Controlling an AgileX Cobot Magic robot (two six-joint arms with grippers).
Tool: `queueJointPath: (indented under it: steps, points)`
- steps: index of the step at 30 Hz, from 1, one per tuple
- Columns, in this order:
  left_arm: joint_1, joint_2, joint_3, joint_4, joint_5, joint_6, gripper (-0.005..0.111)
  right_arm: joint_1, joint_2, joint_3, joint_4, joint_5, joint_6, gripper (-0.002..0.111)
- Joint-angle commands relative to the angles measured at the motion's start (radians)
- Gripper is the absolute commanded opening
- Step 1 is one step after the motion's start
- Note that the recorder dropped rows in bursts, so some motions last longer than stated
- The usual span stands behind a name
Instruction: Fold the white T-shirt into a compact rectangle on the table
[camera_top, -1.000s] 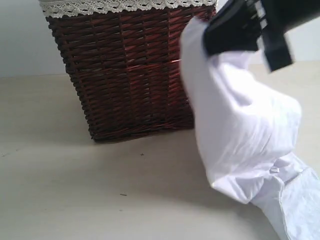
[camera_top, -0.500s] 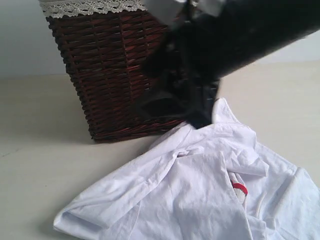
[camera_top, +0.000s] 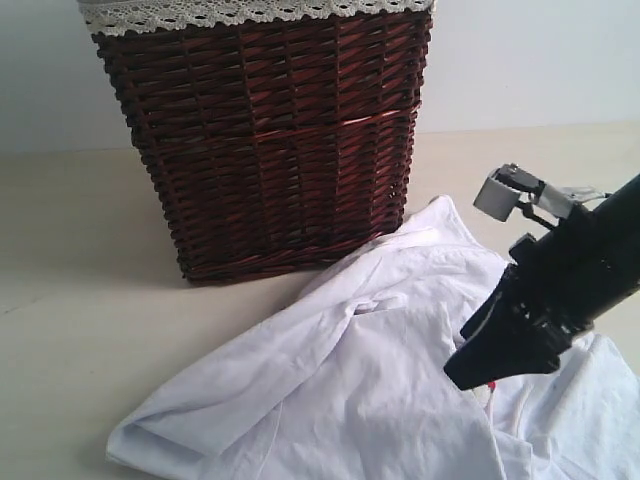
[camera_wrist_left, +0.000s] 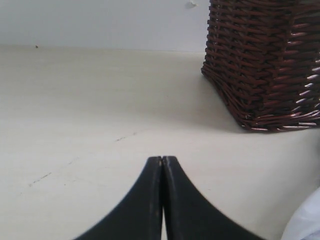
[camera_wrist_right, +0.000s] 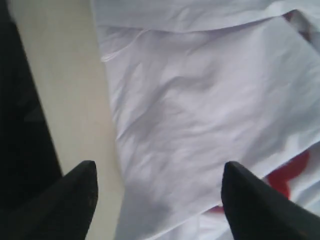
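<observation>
While right gripper (camera_wrist_right: 160, 170) hangs over white T-shirt (camera_wrist_right: 200, 100), its jaws gape.

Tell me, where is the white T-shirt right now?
In the exterior view the white T-shirt lies crumpled on the table, lower right, at the foot of the wicker basket, with the right claw open over it.

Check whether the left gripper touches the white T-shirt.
Apart. Left wrist view: table lies bare between the shut left gripper and the white T-shirt.

Closed black jaws over the table (camera_wrist_left: 75, 115), dark wicker basket (camera_wrist_left: 265, 60) ahead, white T-shirt (camera_wrist_left: 306, 220) edge nearby
</observation>
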Motion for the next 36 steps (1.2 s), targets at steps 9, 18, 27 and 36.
queueJointPath:
  steps: [9,18,27,36]
  points:
    - [-0.008,-0.006,0.000,0.002,-0.005,0.003,0.000,-0.006,0.210,0.003,0.102,-0.247,-0.023,0.067]
    - [-0.008,-0.006,0.000,0.002,-0.005,0.003,0.000,-0.006,0.226,0.003,0.192,-0.215,-0.041,0.000]
    - [-0.008,-0.006,0.000,0.002,-0.005,0.003,0.000,0.036,0.051,0.003,0.297,0.085,-0.188,0.000]
    - [-0.008,-0.006,0.000,0.002,-0.005,0.003,0.000,0.341,-0.082,0.003,0.443,0.106,-0.345,0.000]
